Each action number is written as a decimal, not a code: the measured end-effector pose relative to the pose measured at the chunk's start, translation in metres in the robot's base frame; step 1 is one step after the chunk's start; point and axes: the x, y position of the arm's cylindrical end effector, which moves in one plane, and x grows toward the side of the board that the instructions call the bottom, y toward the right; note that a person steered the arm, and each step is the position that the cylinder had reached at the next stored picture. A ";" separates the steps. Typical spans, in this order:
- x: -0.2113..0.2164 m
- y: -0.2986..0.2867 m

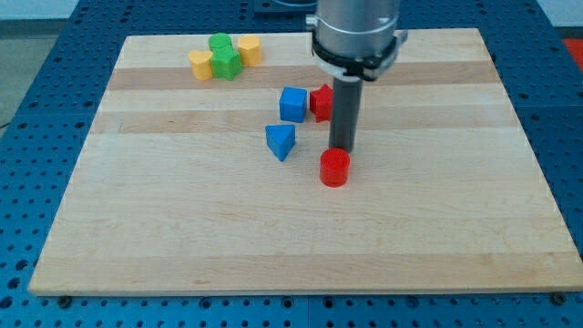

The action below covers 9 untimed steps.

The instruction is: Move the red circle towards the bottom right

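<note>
Red circle (334, 168) near frame centre on wooden board (182, 246), my tip (341, 148) touching its upper edge. No gripper, just a rod. Bottom right corner well apart; most of the push seemingly left. Blue blocks just left.

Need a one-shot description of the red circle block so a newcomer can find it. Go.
Start at the wooden board and find the dark rod coming down near its middle. The red circle sits right at my tip, just toward the view's bottom. It is the only red cylinder; the other red block sits higher, partly hidden behind the rod beside the blue cube.
</note>
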 end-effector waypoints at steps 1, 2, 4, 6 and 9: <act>0.016 -0.012; 0.060 -0.020; 0.100 -0.031; 0.077 0.047; 0.081 0.126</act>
